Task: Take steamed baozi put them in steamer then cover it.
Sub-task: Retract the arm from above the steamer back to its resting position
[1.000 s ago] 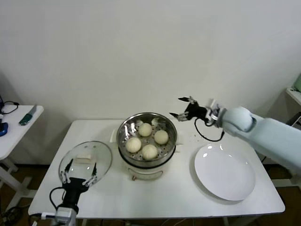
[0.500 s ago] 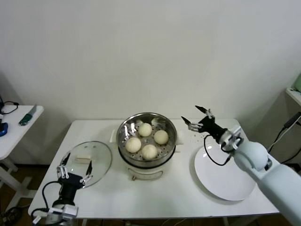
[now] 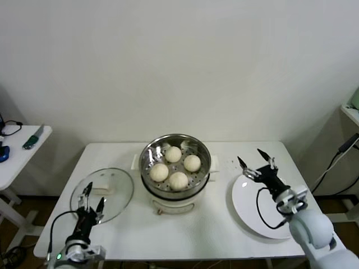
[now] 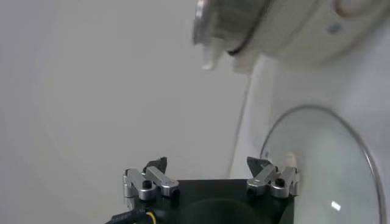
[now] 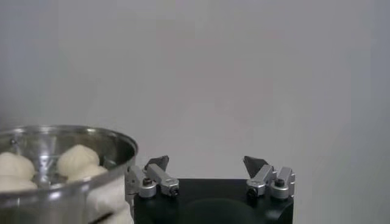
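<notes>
Several cream-white baozi (image 3: 178, 180) lie in the shiny steamer (image 3: 147, 157) on its white pot base at the table's middle. The glass cover (image 3: 115, 182) with its cream handle rests flat on the table left of the steamer. My left gripper (image 3: 91, 197) stands open over the cover's near edge, holding nothing. My right gripper (image 3: 257, 162) is open and empty above the far-left rim of the white plate. The left wrist view shows the left gripper (image 4: 206, 164), the cover (image 4: 323, 164) and the steamer (image 4: 274, 24). The right wrist view shows the right gripper (image 5: 206, 161), the steamer (image 5: 67, 137) and a baozi (image 5: 78, 159).
A flat white plate (image 3: 247, 204) lies right of the steamer. The white table (image 3: 185, 235) stands against a plain wall. A small side table (image 3: 22, 145) with loose items stands to the left, and a shelf edge (image 3: 353, 109) shows at the far right.
My right arm has drawn back from beside the steamer's rim, down and to the right, to above the plate. The left gripper has shifted slightly at the cover's near edge.
</notes>
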Action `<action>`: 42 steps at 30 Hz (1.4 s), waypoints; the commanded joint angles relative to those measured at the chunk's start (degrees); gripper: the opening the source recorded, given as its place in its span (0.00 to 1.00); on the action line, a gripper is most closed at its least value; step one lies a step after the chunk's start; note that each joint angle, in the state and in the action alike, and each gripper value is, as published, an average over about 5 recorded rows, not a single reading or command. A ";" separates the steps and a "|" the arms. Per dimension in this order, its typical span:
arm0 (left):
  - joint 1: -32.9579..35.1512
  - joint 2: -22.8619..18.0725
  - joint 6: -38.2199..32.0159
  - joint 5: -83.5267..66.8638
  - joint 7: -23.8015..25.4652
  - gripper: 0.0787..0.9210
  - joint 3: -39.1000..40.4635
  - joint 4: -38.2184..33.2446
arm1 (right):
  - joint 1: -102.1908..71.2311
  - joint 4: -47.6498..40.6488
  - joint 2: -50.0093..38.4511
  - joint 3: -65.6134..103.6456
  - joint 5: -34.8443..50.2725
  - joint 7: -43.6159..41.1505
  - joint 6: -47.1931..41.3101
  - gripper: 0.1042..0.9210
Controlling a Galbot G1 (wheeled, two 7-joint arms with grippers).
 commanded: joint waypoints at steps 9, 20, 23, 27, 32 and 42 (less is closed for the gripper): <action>-16.35 1.58 -5.13 21.34 -3.21 0.88 1.02 25.15 | -10.70 1.00 7.55 7.22 -5.96 -0.78 0.63 0.88; -21.60 1.51 -5.73 19.72 -3.98 0.88 2.20 30.05 | -12.54 0.48 8.83 8.45 -6.48 -2.58 2.25 0.88; -22.53 1.52 -5.75 18.99 -4.13 0.88 2.56 30.65 | -12.60 0.25 8.94 8.45 -6.91 -2.76 2.45 0.88; -24.15 1.40 -5.80 18.07 -4.30 0.88 2.62 31.92 | -12.55 0.04 9.18 8.39 -7.42 -2.89 2.72 0.88; -25.66 1.28 -6.27 16.91 -4.81 0.88 2.50 33.24 | -12.43 0.21 9.58 8.44 -7.39 -3.04 2.70 0.88; -27.02 0.82 -6.34 14.55 -5.84 0.88 3.42 34.73 | -12.40 -0.51 10.36 8.55 -8.06 -3.68 3.00 0.88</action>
